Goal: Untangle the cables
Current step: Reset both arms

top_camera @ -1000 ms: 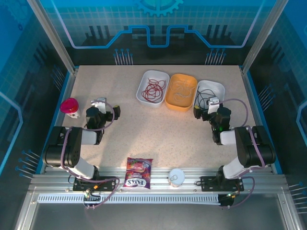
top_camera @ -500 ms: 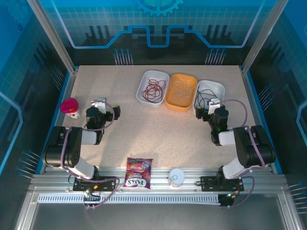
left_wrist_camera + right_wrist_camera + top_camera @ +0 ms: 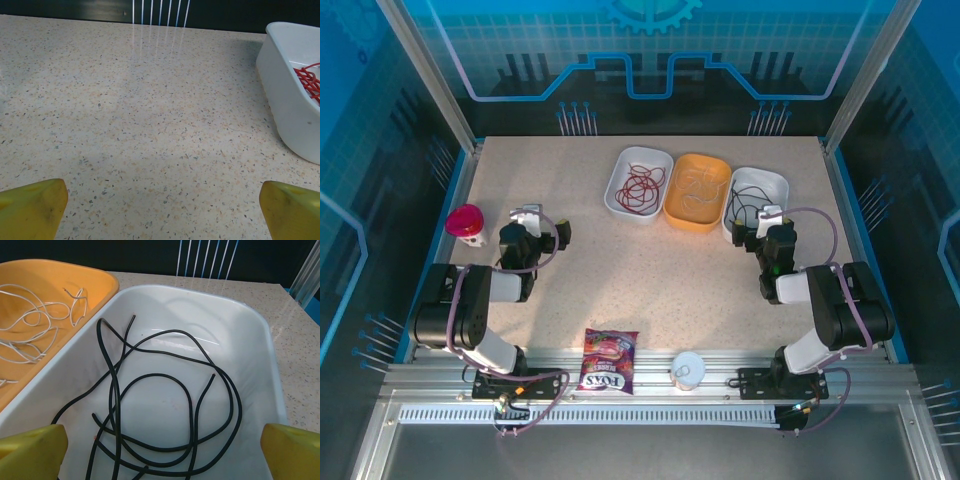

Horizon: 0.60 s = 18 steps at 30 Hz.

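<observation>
Three groups of cables lie side by side at the far side of the counter (image 3: 570, 180). From left: the left gripper (image 3: 161, 210), jaws wide and empty, over bare counter. The red cables (image 3: 640, 185) are a tangled coil without a single axis in a white tray (image 3: 616, 180), cut off in the left wrist view. The whitish cables (image 3: 696, 186), faint from above, lie in the orange tray (image 3: 723, 196). The black cables (image 3: 748, 198) loop along the right white tray (image 3: 272, 355), near ends cut off. The right gripper (image 3: 161, 450) is wide and empty.

Speckled table (image 3: 620, 270); left white tray (image 3: 616, 200), orange tray (image 3: 685, 218), right white tray (image 3: 772, 180) abreast; red-topped cup (image 3: 466, 222) apart
</observation>
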Available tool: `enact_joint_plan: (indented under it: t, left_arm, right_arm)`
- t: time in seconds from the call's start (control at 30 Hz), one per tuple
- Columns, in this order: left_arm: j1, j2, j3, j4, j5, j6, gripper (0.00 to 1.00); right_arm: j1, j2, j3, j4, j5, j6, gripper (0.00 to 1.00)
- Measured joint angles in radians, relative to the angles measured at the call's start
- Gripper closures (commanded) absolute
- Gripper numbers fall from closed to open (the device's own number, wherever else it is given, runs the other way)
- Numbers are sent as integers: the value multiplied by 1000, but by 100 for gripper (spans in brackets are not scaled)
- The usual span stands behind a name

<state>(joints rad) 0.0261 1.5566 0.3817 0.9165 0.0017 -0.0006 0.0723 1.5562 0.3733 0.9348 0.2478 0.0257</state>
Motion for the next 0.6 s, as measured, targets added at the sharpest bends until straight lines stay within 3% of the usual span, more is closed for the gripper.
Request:
enact_joint_plan:
  t: [0.6]
  left_arm:
    - [0,0,0,0,1,0,1]
  right_arm:
    - [0,0,0,0,6,0,0]
